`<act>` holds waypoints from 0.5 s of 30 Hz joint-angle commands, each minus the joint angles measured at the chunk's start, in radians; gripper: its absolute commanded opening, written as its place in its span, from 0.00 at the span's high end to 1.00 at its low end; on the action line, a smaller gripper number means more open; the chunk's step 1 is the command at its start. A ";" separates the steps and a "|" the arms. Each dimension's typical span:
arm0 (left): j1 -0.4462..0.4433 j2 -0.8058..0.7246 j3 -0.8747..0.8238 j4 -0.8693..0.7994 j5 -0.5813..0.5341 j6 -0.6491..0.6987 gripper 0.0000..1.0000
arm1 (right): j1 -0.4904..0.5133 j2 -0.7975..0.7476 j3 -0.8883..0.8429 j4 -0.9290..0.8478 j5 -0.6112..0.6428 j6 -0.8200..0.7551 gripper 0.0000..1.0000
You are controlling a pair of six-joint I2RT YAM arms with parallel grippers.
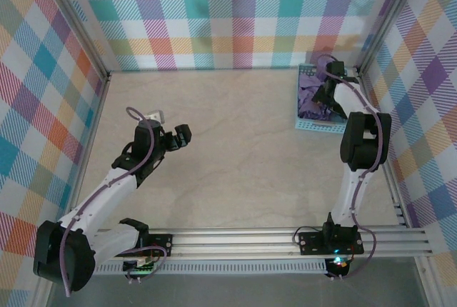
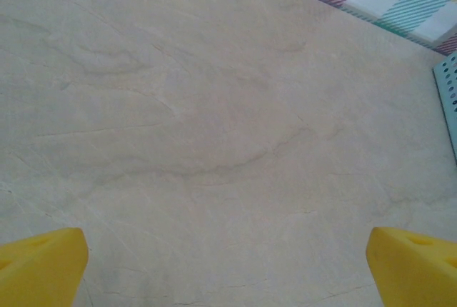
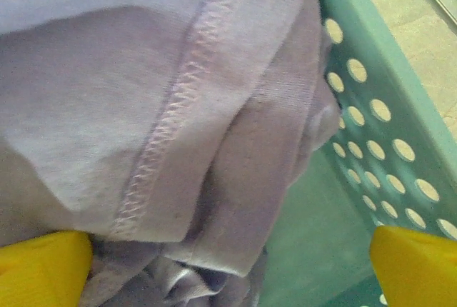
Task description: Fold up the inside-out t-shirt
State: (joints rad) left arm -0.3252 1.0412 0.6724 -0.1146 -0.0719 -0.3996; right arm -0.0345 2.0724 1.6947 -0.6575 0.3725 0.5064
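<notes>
The soft lavender-purple fabric t-shirt (image 3: 128, 93) lies crumpled inside the light blue perforated plastic basket (image 1: 319, 127), which sits at the far right corner of the pale beige table (image 1: 243, 150). The right gripper (image 3: 228, 271) hangs down in the basket, its yellow fingertips (image 3: 43, 268) spread wide on either side of a bunched fold with an overlock seam showing. It holds nothing, though from so close it is hard to judge whether the tips touch the cloth. The left gripper (image 1: 178, 136) hovers over bare table on the left, well apart from the basket, its jaws also wide open and empty. The step in hand looks like the pick-up: getting the shirt out of the basket before any folding. The next move calls for the right fingers to sink into the heap, close on a good thickness of cloth, and lift it clear of the basket wall toward the open middle of the table.
</notes>
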 commanded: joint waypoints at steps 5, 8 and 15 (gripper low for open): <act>-0.009 -0.053 0.009 -0.057 -0.018 0.021 0.00 | 0.042 -0.020 0.066 0.061 -0.105 -0.036 0.00; -0.009 -0.065 0.008 -0.065 -0.016 0.021 0.00 | 0.042 0.079 0.179 -0.023 -0.066 -0.016 0.00; -0.012 -0.083 0.006 -0.075 -0.001 0.007 0.00 | 0.039 0.301 0.450 -0.216 -0.016 0.004 0.00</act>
State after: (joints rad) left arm -0.3260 0.9787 0.6724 -0.1684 -0.0711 -0.3965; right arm 0.0116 2.3066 2.0792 -0.7364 0.3256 0.4908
